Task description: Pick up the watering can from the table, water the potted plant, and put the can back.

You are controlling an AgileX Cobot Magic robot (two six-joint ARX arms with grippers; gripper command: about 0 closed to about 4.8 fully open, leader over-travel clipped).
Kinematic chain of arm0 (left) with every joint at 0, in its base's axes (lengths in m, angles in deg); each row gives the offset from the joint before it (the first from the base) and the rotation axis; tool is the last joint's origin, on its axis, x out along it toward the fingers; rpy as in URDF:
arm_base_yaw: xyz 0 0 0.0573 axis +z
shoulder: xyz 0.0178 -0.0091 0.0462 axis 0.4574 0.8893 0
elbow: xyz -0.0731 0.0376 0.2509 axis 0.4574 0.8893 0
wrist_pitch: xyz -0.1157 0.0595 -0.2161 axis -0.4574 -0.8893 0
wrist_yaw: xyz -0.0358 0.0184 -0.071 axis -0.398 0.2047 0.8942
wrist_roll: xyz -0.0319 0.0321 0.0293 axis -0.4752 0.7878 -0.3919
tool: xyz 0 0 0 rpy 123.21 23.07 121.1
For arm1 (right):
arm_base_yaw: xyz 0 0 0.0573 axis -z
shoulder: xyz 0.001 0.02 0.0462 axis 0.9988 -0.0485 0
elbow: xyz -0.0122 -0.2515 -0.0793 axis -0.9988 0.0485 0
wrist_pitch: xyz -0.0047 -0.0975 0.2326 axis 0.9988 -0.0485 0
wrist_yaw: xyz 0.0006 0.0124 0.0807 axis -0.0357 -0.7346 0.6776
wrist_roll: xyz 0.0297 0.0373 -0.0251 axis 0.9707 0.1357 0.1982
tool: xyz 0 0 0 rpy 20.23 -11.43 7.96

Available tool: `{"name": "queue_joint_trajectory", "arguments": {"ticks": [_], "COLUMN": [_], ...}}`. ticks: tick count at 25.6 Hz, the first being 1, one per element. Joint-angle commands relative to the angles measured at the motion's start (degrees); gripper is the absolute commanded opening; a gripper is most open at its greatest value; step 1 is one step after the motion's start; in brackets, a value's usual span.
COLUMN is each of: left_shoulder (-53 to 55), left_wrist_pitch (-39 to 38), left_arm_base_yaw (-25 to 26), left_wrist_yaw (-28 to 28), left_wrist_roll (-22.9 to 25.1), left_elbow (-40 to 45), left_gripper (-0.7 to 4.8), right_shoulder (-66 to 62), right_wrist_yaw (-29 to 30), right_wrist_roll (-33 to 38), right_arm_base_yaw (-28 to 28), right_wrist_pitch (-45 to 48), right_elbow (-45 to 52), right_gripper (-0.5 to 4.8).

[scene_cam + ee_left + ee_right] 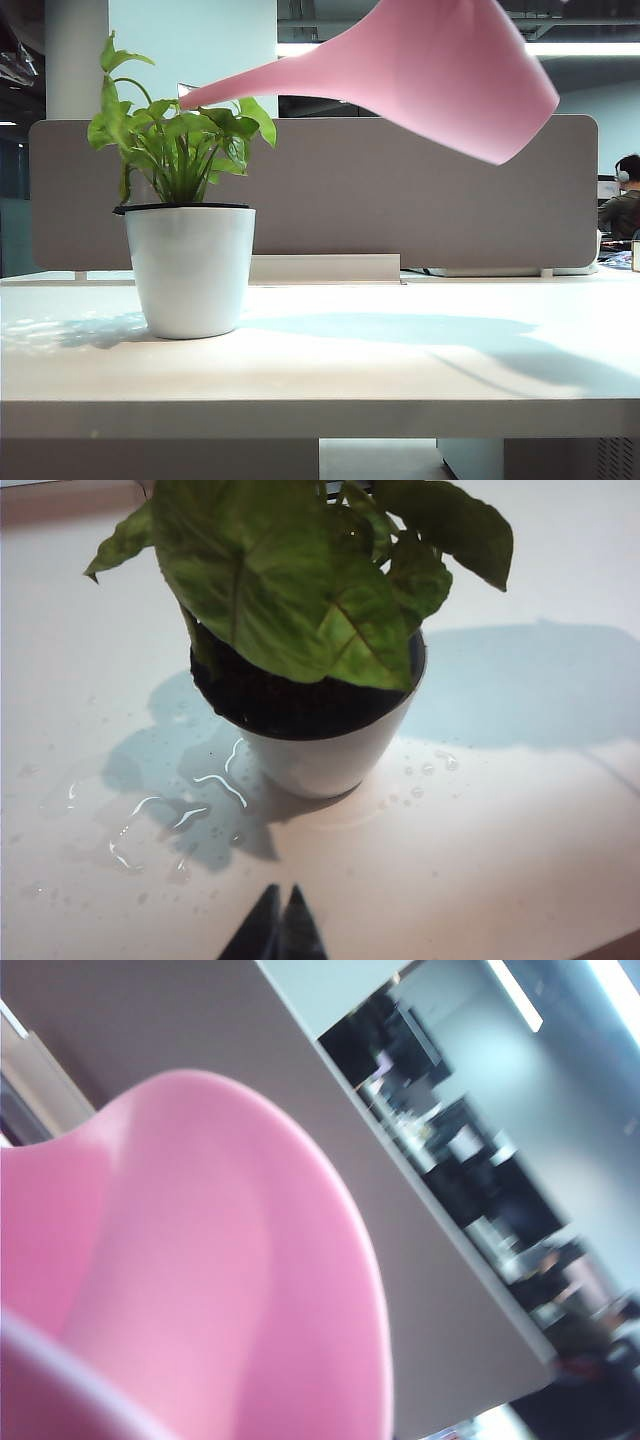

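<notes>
The pink watering can (440,70) hangs tilted in the air at the upper right, its long spout (250,82) reaching to just above the leaves of the potted plant (180,140). The plant's white pot (190,270) stands on the white table (350,370) at the left. The can's pink body (200,1280) fills the right wrist view and hides my right gripper's fingers; nothing else bears the can, so that gripper holds it. My left gripper (280,895) is shut and empty, high over the table a little short of the pot (330,765).
Water streaks and drops (200,800) lie on the table around the pot. A grey partition panel (420,200) runs along the table's far edge. A seated person (622,205) shows beyond it at the far right.
</notes>
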Motion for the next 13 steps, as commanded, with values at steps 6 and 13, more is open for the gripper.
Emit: {"name": "queue_joint_trajectory", "arguments": {"ticks": [6, 13], "left_shoulder": [-0.1, -0.1], "left_wrist_pitch": [0.7, 0.7], "left_arm_base_yaw": [0.1, 0.1], "left_wrist_yaw": [0.0, 0.0], "left_wrist_roll": [0.2, 0.2], "left_elbow": [-0.2, -0.2], "left_gripper": [0.03, 0.03], "right_shoulder": [-1.5, -9.5], "right_wrist_yaw": [2.7, 2.1], "right_wrist_roll": [34.1, 46.9], "right_arm_base_yaw": [2.6, 4.5], "right_wrist_pitch": [23.6, 50.5], "right_elbow": [14.6, 30.9], "right_gripper": [-0.05, -0.05]}}
